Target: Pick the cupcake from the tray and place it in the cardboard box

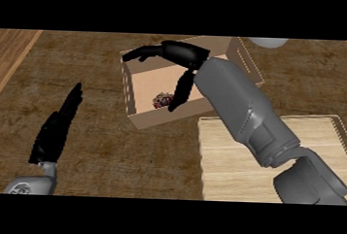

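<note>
With the cupcake [162, 100] already lying inside the cardboard box [137, 118], the right robot hand [175, 56], fingers spread apart above it, should lift straight up without clipping the walls.

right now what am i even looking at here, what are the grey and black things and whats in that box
You are looking steeply down at a wooden counter, as if from a robot's head. The grey tubes coming in from the bottom are its forearms, and each ends in a black hand.

The right hand reaches out over an open cardboard box, with its fingers spread and nothing in them. Inside the box, on its floor, sits a small dark cupcake, just beside one downward-pointing finger.

The left hand shows at the lower left, fingers straight, simply resting.

The pale wooden slab with a raised rim at the lower right is a tray; the right forearm crosses over it.
</note>
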Controlling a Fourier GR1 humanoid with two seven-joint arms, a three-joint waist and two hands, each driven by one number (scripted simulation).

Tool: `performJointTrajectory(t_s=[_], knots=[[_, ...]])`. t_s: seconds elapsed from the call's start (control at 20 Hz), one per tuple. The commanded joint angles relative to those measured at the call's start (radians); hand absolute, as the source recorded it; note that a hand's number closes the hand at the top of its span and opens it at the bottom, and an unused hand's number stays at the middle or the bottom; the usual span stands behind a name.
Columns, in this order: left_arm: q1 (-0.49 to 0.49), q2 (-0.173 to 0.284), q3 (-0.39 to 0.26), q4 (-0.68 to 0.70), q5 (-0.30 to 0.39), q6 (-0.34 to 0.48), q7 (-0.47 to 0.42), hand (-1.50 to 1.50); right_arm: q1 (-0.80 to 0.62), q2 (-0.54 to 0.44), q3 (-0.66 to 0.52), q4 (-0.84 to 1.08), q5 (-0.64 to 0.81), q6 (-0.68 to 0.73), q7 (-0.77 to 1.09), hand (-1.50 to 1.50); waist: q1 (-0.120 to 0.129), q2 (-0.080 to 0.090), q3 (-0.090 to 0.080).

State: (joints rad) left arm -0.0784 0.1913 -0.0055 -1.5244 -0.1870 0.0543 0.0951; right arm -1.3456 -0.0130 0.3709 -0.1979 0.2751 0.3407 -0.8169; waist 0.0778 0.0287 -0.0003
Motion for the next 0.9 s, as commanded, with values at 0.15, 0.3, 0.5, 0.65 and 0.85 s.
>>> performJointTrajectory(t_s=[0.15, 0.3, 0.5, 0.65, 0.85], knots=[[0.016, 0.003, -0.012, -0.02, -0.013, -0.002, -0.01, 0.0, -0.04, -0.055, -0.185, 0.088, -0.181, 0.205, 0.031, -1.5, 0.017, 0.009, 0.001], [-0.005, -0.007, -0.009, 0.006, -0.004, -0.005, -0.011, 0.0, -0.082, -0.12, -0.266, 0.109, -0.261, 0.277, 0.099, -1.5, 0.017, 0.017, 0.0], [-0.029, -0.007, -0.009, 0.003, 0.002, -0.013, -0.001, 0.0, -0.097, -0.19, -0.332, 0.139, -0.32, 0.228, 0.179, -1.5, 0.038, 0.032, 0.0], [-0.025, -0.011, -0.031, -0.025, -0.013, -0.012, -0.009, 0.0, -0.106, -0.268, -0.357, 0.149, -0.341, 0.228, 0.219, -1.5, 0.06, 0.04, 0.002], [-0.049, -0.015, -0.03, -0.025, -0.004, -0.017, -0.005, 0.0, -0.104, -0.319, -0.383, 0.154, -0.366, 0.253, 0.247, -1.5, 0.08, 0.056, 0.003]])
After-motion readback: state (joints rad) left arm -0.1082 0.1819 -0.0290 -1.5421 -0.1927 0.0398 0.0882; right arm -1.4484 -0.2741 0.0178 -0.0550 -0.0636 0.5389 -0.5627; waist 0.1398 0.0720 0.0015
